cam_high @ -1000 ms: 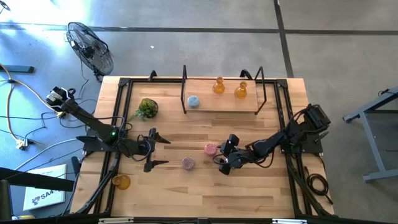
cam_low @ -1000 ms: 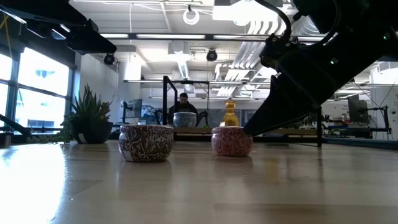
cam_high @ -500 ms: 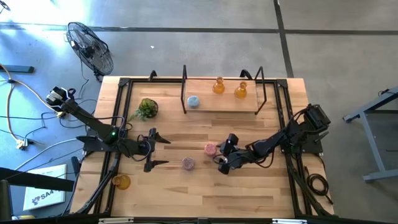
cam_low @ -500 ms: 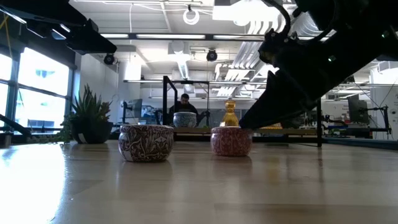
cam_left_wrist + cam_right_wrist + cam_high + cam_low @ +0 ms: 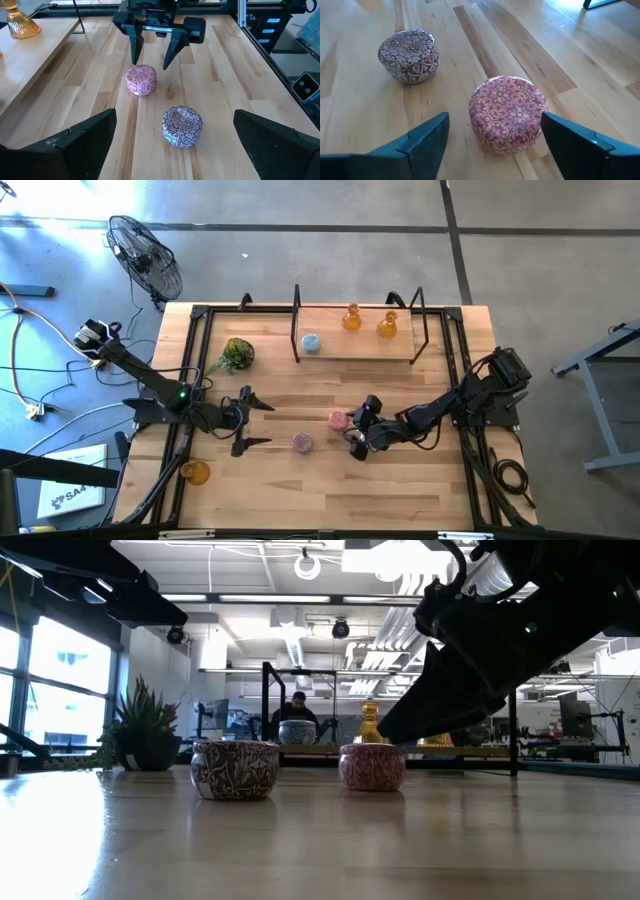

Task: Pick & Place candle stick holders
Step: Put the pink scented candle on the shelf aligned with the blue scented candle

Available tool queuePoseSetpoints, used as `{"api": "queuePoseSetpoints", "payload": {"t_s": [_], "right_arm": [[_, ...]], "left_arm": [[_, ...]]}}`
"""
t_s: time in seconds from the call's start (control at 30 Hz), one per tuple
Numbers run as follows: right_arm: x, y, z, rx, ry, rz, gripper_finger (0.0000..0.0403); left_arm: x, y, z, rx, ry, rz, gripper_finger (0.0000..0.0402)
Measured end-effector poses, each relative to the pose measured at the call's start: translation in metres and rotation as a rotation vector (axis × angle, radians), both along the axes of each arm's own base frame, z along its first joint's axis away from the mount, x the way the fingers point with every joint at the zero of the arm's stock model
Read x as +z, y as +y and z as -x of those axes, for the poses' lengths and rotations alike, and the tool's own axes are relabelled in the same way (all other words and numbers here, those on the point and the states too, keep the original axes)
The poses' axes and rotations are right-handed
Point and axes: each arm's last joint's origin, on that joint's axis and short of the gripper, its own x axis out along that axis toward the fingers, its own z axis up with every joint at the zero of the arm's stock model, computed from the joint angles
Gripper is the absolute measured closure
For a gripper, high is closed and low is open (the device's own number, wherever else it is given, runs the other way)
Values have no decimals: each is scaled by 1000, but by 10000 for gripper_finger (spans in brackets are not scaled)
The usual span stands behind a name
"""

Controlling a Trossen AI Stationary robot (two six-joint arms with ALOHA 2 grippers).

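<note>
So the right gripper sits low over the table's middle, fingers spread, just right of the pink holder and not touching it. The lilac holder stands a bit left and nearer. The left gripper waits left of both with its fingers wide apart, nothing in them. On the raised shelf at the far side are the pale blue holder and two amber holders. A third amber one stands at the near left corner.

Pink floral-patterned holder, lilac one
</note>
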Motion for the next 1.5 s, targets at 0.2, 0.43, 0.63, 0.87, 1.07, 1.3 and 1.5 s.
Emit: {"api": "queuePoseSetpoints", "payload": {"t_s": [0.2, 0.43, 0.63, 0.87, 1.07, 1.3, 1.5], "right_arm": [[0, -2, -1, -8, 4, 2, 23], [-2, -5, -1, 4, 28, -5, 14], [-1, -4, -2, 22, 20, -22, 5], [0, -3, -2, 7, 2, -9, 7], [3, -8, -6, 37, -16, 27, 8], [7, -15, -12, 17, 16, 54, 8], [10, -18, -17, 4, 39, 57, 8]], "left_arm": [[0, 0, 0, 0, 0, 0, 4], [0, 0, 0, 0, 0, 0, 4], [0, 0, 0, 0, 0, 0, 4], [0, 0, 0, 0, 0, 0, 4], [0, 0, 0, 0, 0, 0, 4], [0, 0, 0, 0, 0, 0, 4], [0, 0, 0, 0, 0, 0, 4]]}}
